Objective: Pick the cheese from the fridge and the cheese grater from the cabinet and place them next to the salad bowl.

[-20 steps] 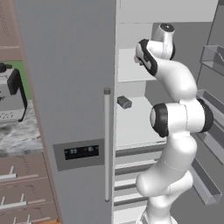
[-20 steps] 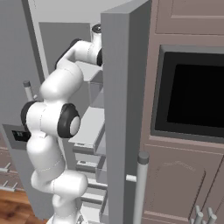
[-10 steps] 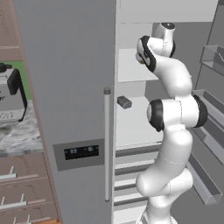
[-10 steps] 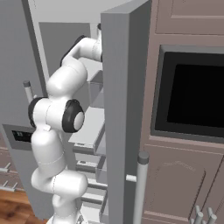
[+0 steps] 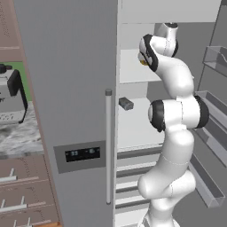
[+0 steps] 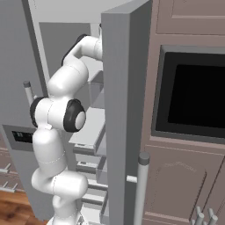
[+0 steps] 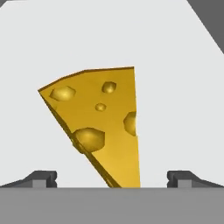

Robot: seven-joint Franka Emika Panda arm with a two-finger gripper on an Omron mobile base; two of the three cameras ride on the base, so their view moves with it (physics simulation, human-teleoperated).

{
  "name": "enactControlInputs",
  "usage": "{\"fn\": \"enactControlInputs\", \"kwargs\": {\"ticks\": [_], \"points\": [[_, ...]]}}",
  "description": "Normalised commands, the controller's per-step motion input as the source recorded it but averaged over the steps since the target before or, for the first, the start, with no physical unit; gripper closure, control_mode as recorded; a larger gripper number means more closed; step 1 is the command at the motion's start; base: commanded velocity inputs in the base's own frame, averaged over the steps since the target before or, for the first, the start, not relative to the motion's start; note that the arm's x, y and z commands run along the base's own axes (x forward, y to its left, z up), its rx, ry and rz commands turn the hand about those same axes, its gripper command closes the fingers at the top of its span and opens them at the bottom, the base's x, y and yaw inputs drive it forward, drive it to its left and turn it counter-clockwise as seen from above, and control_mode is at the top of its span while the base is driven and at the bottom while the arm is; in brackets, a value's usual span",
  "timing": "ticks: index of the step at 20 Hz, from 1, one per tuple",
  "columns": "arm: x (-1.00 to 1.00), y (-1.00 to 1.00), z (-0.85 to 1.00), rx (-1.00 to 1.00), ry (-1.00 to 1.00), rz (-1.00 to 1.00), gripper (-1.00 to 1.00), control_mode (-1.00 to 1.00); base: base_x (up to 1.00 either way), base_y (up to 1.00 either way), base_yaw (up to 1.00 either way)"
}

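left base view, change: the arm has reached further up and into the open fridge (image 5: pixel 66 88) since a second ago; its upper links stand more upright and the wrist sits closer to the upper white shelf (image 5: pixel 131 66). the base has not driven, since the fridge handle and display panel sit where they did.
left base view, cheese: a small yellow-orange sliver of the cheese (image 5: pixel 142 62) shows over the middle of the shelf, just beside the wrist and mostly hidden by it.
left base view, other item: a small dark grey block (image 5: pixel 126 104) lies on the shelf below, well apart from the hand; it is not the target.
right base view, change: the arm has slid deeper behind the open fridge door (image 6: pixel 125 110), so the hand is hidden by the door's edge.
right base view, surroundings: a dark wall oven (image 6: pixel 193 94) in brown cabinetry stands to the right of the door.
hand view, cheese: the wedge (image 7: pixel 103 122) lies on the white shelf straight ahead, its point running down between the two finger tips.
hand view, gripper: the gripper (image 7: pixel 112 178) is spread wide, one tip far to each side of the wedge, touching nothing and holding nothing.
meaning for task: this looks like the final approach to the cheese; the fingers likely need to advance around the wedge before closing. grater and bowl steps are not yet begun.
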Motion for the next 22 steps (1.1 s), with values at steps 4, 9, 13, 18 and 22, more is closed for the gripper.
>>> {"fn": "enactControlInputs", "kwargs": {"ticks": [4,9,13,18,22], "points": [[0.0,0.0,-0.15,0.0,0.0,0.04,-1.0,-1.0,0.0,0.0,0.0],[0.01,0.01,-0.21,0.0,0.0,0.06,-1.0,-1.0,0.0,0.0,0.0],[0.05,0.0,-0.16,0.0,0.0,0.06,-1.0,-1.0,0.0,0.0,0.0],[0.01,0.13,-0.16,0.0,0.0,0.04,1.0,-1.0,0.0,0.0,0.0],[0.01,0.12,-0.11,0.0,-0.01,0.03,1.0,-1.0,0.0,0.0,0.0]]}}
